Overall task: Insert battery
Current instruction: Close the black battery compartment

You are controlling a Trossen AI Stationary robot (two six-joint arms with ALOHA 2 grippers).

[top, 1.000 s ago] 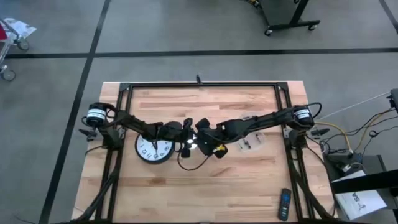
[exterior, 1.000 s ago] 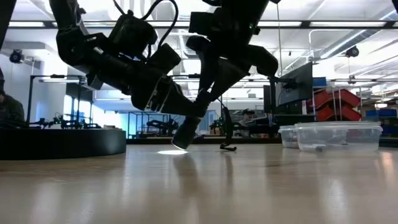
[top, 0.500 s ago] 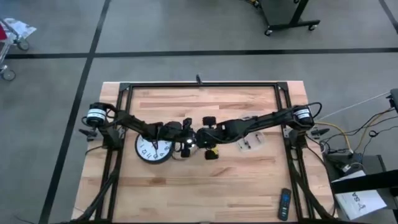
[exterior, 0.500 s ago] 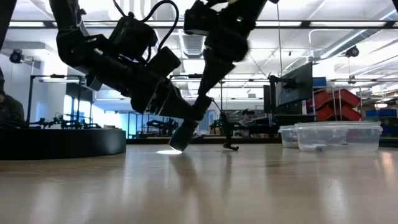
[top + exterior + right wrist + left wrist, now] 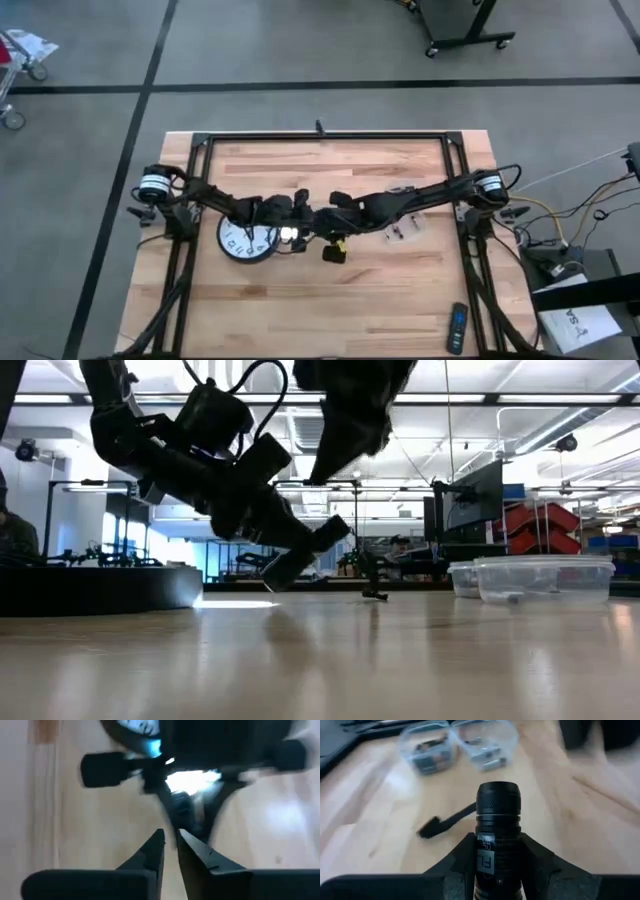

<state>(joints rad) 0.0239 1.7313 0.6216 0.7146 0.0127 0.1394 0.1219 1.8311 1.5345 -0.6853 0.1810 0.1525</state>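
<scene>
The fingers of the left gripper clamp a black flashlight by its body, its knurled end pointing out past the fingertips, and in the high view that left gripper sits mid-worktop just beside the wall clock. The right gripper points down from above, off to one side of the flashlight's end, its 2 fingers nearly together with only a sliver of gap; whether a battery sits between them cannot be told from here. In the high view the flashlight's lit end points away from the right gripper. The flashlight's long axis runs past the right fingers. On the flashlight body only "FL" reads. 2 clear plastic tubs sit beyond on the worktop.
</scene>
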